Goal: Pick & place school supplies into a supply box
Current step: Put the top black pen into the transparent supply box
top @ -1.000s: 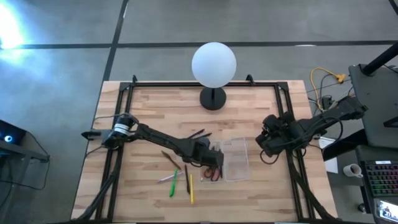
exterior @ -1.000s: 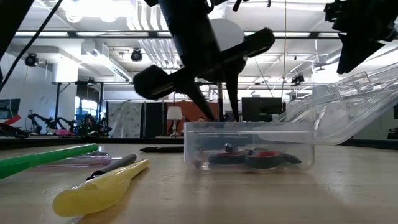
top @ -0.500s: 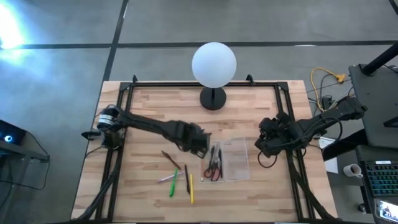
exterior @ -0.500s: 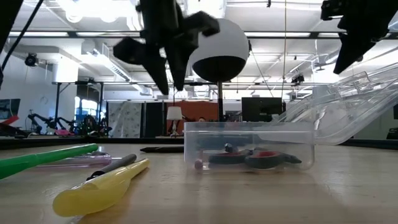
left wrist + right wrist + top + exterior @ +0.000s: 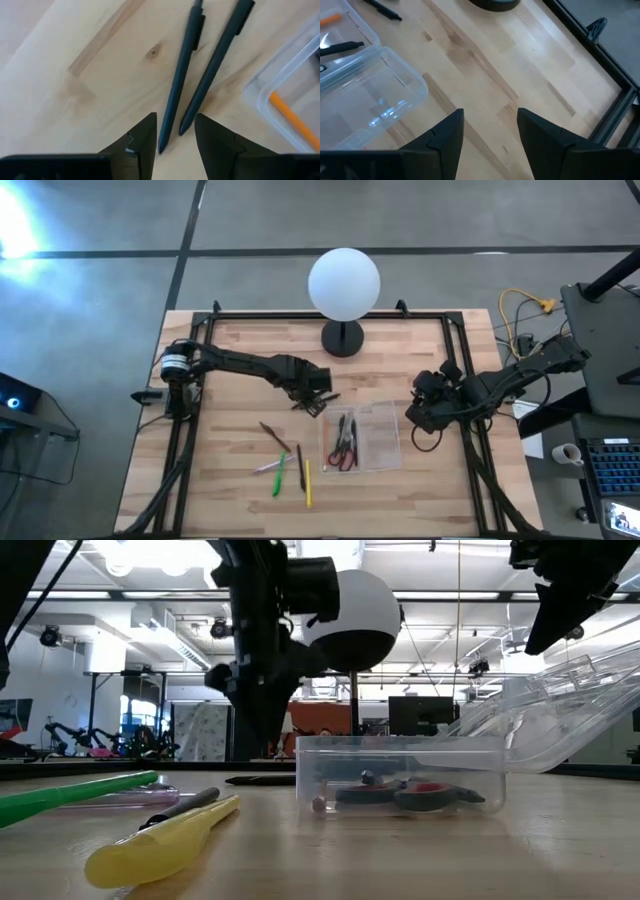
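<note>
Dark pens (image 5: 200,70) under left claw (image 5: 175,142), fingers parted, nothing held.
Supply box (image 5: 372,442) at its 4 o'clock; right claw (image 5: 487,135) released, empty.

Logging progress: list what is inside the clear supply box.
In the supply box, lid open, lie red-handled scissors, a dark pen and an orange pencil. The low view shows the scissors on its floor; anything beneath them cannot be seen.

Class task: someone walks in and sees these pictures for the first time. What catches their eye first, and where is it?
The large white globe lamp on a black stand dominates the table's far edge. Mid-table, the left tool, open, hovers over two dark slim pens beside the clear plastic supply box, which already holds red-handled scissors.
</note>
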Controlling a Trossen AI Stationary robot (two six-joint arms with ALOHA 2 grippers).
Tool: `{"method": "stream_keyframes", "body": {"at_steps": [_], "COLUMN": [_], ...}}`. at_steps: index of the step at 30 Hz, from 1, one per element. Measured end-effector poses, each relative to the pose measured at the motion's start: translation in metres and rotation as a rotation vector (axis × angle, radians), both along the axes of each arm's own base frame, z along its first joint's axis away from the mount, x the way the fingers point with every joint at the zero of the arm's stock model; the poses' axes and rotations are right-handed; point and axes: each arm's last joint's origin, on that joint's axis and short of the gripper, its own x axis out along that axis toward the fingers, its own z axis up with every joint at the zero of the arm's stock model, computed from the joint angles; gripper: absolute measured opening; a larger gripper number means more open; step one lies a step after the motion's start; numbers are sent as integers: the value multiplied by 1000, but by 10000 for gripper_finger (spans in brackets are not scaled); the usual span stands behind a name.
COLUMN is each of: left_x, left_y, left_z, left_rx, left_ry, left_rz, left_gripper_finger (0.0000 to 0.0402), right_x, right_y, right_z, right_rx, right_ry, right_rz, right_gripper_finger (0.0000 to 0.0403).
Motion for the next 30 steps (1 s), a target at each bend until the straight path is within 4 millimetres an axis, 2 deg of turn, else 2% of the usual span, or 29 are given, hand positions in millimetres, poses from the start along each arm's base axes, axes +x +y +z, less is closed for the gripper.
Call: {"method": "stream_keyframes", "body": {"at_steps": [12, 20, 30], "left_x": [-5, -11, -23], "left_y": [0, 0, 2], "left_z": [-37, -52, -70], "left_rx": [5, 13, 14], "left_ry": [-82, -105, -70], "left_rz": [-60, -74, -78], "left_gripper_finger": [116, 113, 29], "right_x": [2, 2, 2], "right_y": [0, 0, 0], "right_z": [0, 0, -1], "right_rx": [8, 12, 9], "right_ry": [-18, -25, -22], "right_rz": [-9, -11, -11], "right_gripper_finger": [176, 176, 176]}}
